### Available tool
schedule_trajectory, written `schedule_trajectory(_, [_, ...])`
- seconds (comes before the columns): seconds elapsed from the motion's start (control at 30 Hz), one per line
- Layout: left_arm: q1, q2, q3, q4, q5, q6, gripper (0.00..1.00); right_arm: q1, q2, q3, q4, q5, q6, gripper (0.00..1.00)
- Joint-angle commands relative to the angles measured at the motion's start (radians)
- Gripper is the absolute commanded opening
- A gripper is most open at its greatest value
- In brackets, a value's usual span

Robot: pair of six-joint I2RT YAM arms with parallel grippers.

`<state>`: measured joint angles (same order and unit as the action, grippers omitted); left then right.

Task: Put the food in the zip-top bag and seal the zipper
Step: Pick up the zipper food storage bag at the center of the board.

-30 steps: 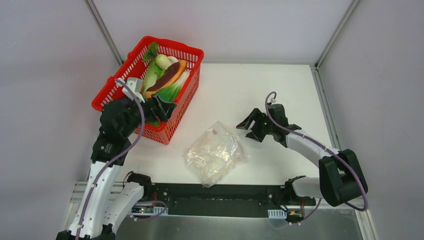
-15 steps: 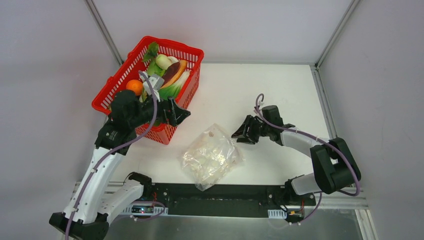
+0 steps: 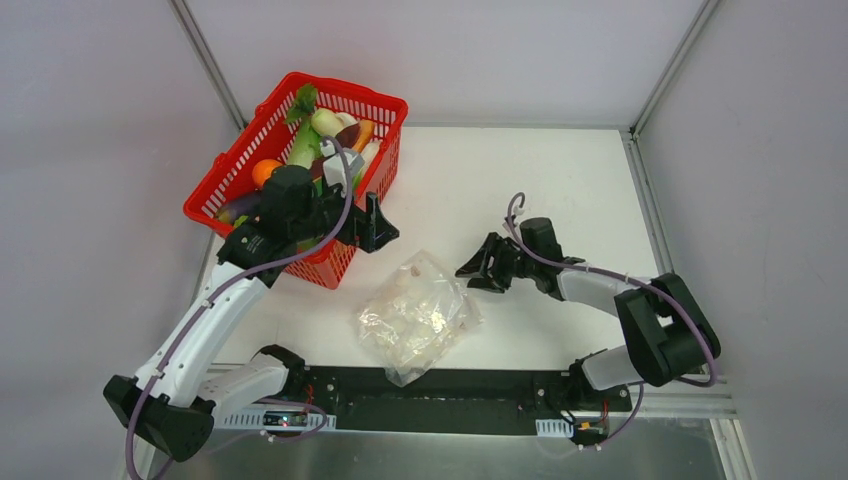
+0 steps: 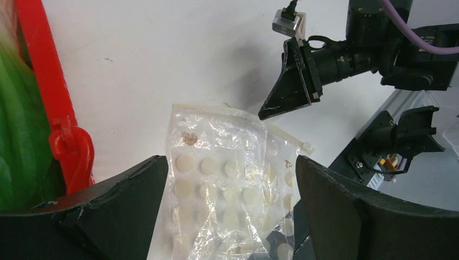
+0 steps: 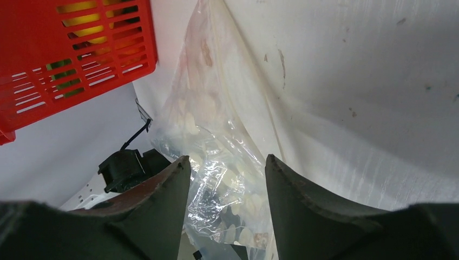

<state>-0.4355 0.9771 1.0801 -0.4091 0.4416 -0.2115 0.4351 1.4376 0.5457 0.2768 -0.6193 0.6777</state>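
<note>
- White table (image 3: 560,180) lies under the zip-top bag (image 3: 418,315); the arm bases cut off its near edge.
- Red basket (image 3: 340,86) stands beyond and left of the bag, partly hidden under the left arm.
- Clear and crinkled, the bag lies flat; it has slid slightly left within the last second.
- Food (image 3: 310,130) sits heaped in the basket. An orange fruit (image 3: 264,171) that was covered a second ago now shows.
- Left gripper (image 3: 375,222) is spread wide and empty. It has swung off the basket toward the bag.
- Right gripper (image 3: 478,265) has its fingers apart with nothing clamped, and has closed in on the bag's right corner.
- Zipper (image 4: 205,108) runs along the bag's far edge and is hard to trace from above.
</note>
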Motion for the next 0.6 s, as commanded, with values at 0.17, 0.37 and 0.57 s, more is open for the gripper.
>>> schedule_trajectory(0.17, [-0.034,0.039,0.068,-0.061,-0.052,0.043,0.92,-0.044,-0.078,0.073,-0.063,0.012,-0.116,0.56])
schedule_trajectory(0.37, [-0.035,0.030,0.075,-0.102,-0.086,0.072,0.93,-0.089,-0.010,0.091,-0.078,-0.054,-0.149,0.57])
schedule_trajectory(0.57, [-0.035,0.052,0.072,-0.089,-0.068,0.059,0.92,-0.016,0.075,0.102,-0.068,-0.178,-0.179,0.55])
